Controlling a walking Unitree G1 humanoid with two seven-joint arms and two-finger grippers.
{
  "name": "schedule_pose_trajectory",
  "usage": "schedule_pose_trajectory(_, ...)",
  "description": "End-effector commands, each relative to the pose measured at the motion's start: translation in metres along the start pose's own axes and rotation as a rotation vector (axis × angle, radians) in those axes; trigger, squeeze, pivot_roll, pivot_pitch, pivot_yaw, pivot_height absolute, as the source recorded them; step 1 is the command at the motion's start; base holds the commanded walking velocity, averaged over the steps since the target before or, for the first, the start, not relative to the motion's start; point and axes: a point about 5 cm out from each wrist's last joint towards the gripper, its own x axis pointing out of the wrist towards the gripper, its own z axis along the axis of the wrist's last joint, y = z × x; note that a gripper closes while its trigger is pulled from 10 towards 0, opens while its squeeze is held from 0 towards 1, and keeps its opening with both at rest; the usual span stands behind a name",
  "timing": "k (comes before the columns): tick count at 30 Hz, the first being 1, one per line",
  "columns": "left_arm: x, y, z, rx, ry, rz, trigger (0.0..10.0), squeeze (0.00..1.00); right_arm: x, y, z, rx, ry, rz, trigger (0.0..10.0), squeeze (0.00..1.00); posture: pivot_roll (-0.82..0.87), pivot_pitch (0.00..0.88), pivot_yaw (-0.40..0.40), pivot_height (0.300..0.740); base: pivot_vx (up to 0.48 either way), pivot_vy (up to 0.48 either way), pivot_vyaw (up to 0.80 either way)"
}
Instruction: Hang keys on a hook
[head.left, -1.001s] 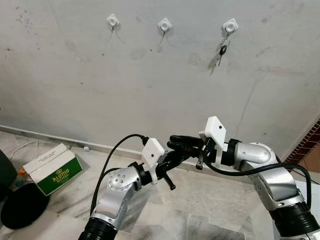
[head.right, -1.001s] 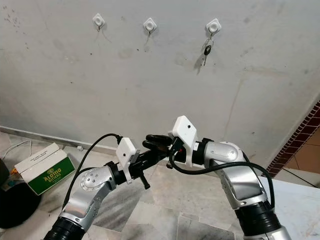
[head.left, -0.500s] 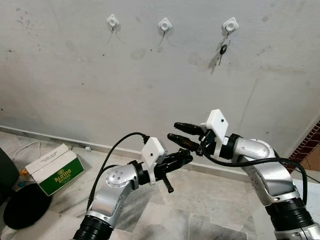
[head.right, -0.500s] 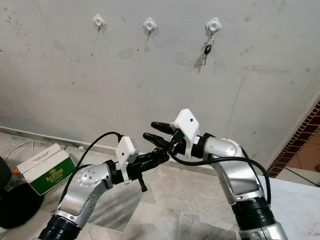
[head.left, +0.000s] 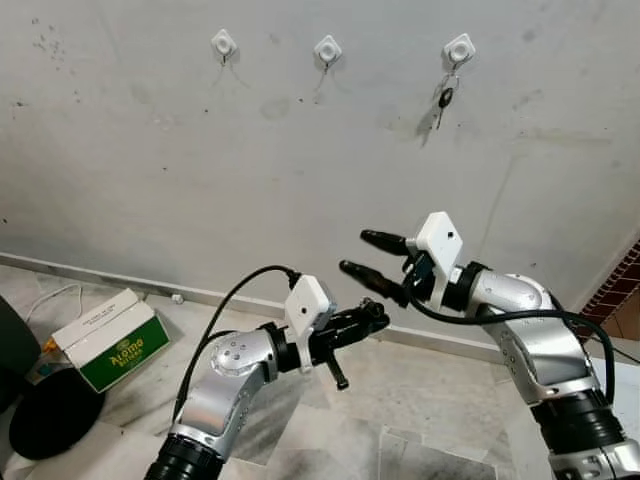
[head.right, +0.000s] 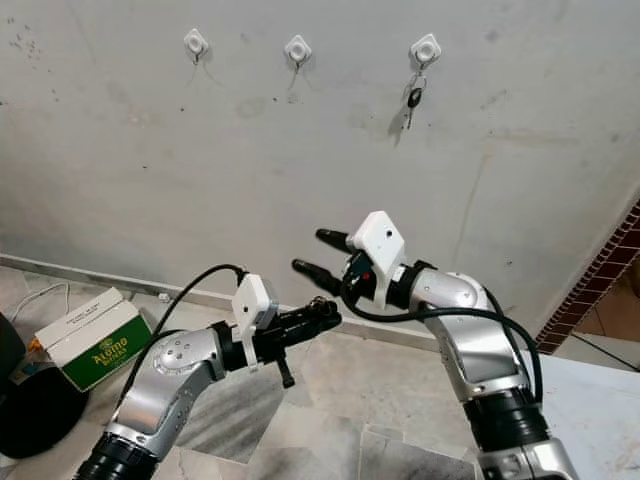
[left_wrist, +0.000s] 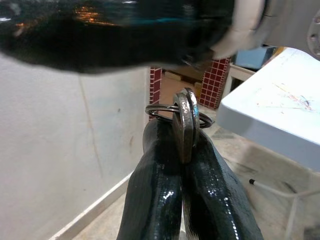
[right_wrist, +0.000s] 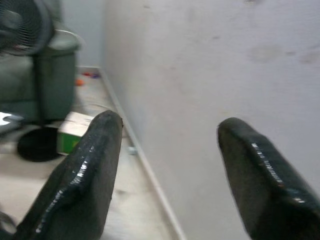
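Since a second ago the right gripper (head.left: 372, 255) has let go and lifted clear; its fingers now stand spread, empty, up and just beyond the left gripper (head.left: 370, 315) instead of meeting it. Handover looks done.

Nearest to me: left gripper clamped shut on the keys (left_wrist: 184, 120). Wrist view shows a flat key pinched edge-on between the two fingertips, its split ring (left_wrist: 162, 108) standing free above the tips. That ring is what must catch a hook, so I judge the grip good: ring exposed, key not slipping.

Left arm pose: elbow bent low, forearm reaching forward and slightly up, gripper roughly level, well short of the wall (head.left: 200, 170).

Right arm: elbow out, forearm angled across toward centre, fingers pointing leftward at the wall.

Far: three white hooks in a row high above both grippers. The right hook (head.left: 459, 48) already carries a key (head.left: 446, 98). The middle hook (head.left: 327, 47) and left hook (head.left: 223, 42) look free.

To do this well I'd raise the left arm toward the middle hook, keep the ring upright and facing the wall, then lower it over the prong before releasing. Right arm should stay out of that path.
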Motion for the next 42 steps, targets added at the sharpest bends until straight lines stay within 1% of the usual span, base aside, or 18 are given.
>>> schedule_pose_trajectory(1, -0.003, 0.007, 0.009, 0.023, -0.018, 0.030, 0.0, 0.00, -0.002, -0.010, 0.007, -0.029, -0.016, -0.057, 10.0, 0.00, -0.05, 0.000, 0.087, 0.740, 0.000, 0.000, 0.00)
schedule_pose_trajectory(3, -0.005, 0.014, 0.012, 0.016, -0.031, 0.067, 0.0, 0.00, -0.006, -0.014, 0.008, -0.056, -0.002, -0.088, 10.0, 0.00, -0.05, 0.000, 0.087, 0.740, 0.000, 0.000, 0.00)
schedule_pose_trajectory(5, -0.008, 0.020, 0.015, 0.011, -0.043, 0.098, 0.0, 0.00, -0.010, -0.017, 0.008, -0.052, -0.001, -0.111, 10.0, 0.00, -0.05, 0.000, 0.085, 0.740, 0.000, 0.000, 0.00)
schedule_pose_trajectory(6, -0.010, 0.026, 0.018, 0.006, -0.057, 0.128, 0.0, 0.00, -0.014, -0.017, 0.005, -0.040, 0.020, -0.122, 10.0, 0.00, -0.05, 0.000, 0.086, 0.740, 0.000, 0.000, 0.00)
schedule_pose_trajectory(7, -0.010, 0.026, 0.018, 0.005, -0.058, 0.130, 0.0, 0.00, -0.014, -0.017, 0.004, -0.040, 0.022, -0.123, 10.0, 0.00, -0.05, 0.000, 0.086, 0.740, 0.000, 0.000, 0.00)
schedule_pose_trajectory(9, -0.010, 0.030, 0.021, -0.006, -0.072, 0.148, 0.0, 0.00, -0.018, -0.019, -0.004, -0.042, 0.062, -0.167, 10.0, 0.00, -0.05, 0.000, 0.086, 0.740, 0.000, 0.000, 0.00)
schedule_pose_trajectory(11, -0.009, 0.032, 0.022, -0.019, -0.080, 0.154, 0.0, 0.00, -0.020, -0.017, -0.001, -0.048, 0.025, -0.169, 10.0, 0.00, -0.05, 0.000, 0.088, 0.740, 0.000, 0.000, 0.00)
schedule_pose_trajectory(14, -0.008, 0.032, 0.023, -0.022, -0.080, 0.150, 0.0, 0.00, -0.025, -0.015, 0.003, -0.080, 0.008, -0.175, 10.0, 0.00, -0.05, 0.000, 0.090, 0.740, 0.000, 0.000, 0.00)
schedule_pose_trajectory(17, -0.006, 0.032, 0.023, -0.026, -0.081, 0.143, 0.0, 0.00, -0.030, -0.009, 0.006, -0.095, 0.005, -0.126, 10.0, 0.00, -0.06, 0.000, 0.094, 0.740, 0.000, 0.000, 0.00)
schedule_pose_trajectory(22, -0.006, 0.031, 0.022, -0.034, -0.075, 0.134, 0.0, 0.00, -0.040, -0.015, 0.007, -0.102, 0.014, -0.130, 10.0, 0.00, -0.06, 0.000, 0.097, 0.740, 0.000, 0.000, 0.00)
schedule_pose_trajectory(24, -0.008, 0.030, 0.019, -0.039, -0.066, 0.132, 0.0, 0.00, -0.045, -0.015, 0.010, -0.075, 0.008, -0.089, 10.0, 0.00, -0.06, 0.000, 0.097, 0.740, 0.000, 0.000, 0.00)
schedule_pose_trajectory(26, -0.008, 0.030, 0.018, -0.043, -0.062, 0.131, 0.0, 0.00, -0.047, -0.013, 0.012, -0.065, 0.010, -0.049, 10.0, 0.00, -0.06, 0.000, 0.099, 0.740, 0.000, 0.000, 0.00)
schedule_pose_trajectory(27, -0.008, 0.030, 0.017, -0.046, -0.060, 0.129, 0.0, 0.00, -0.049, -0.008, 0.014, -0.062, 0.014, 0.006, 10.0, 0.00, -0.06, 0.000, 0.099, 0.740, 0.000, 0.000, 0.00)
schedule_pose_trajectory(33, -0.005, 0.029, 0.018, -0.050, -0.063, 0.118, 0.0, 0.00, -0.049, 0.002, 0.016, -0.026, 0.023, 0.115, 10.0, 0.00, -0.06, 0.000, 0.099, 0.740, 0.000, 0.000, 0.00)
schedule_pose_trajectory(36, -0.003, 0.026, 0.018, -0.054, -0.065, 0.107, 0.0, 0.00, -0.046, 0.007, 0.016, -0.010, 0.016, 0.134, 10.0, 0.00, -0.06, 0.000, 0.099, 0.740, 0.000, 0.000, 0.00)
schedule_pose_trajectory(42, 0.002, 0.020, 0.015, -0.068, -0.060, 0.085, 0.0, 0.00, -0.038, 0.021, 0.020, 0.025, -0.006, 0.207, 10.0, 0.00, -0.06, 0.000, 0.101, 0.740, 0.000, 0.000, 0.00)
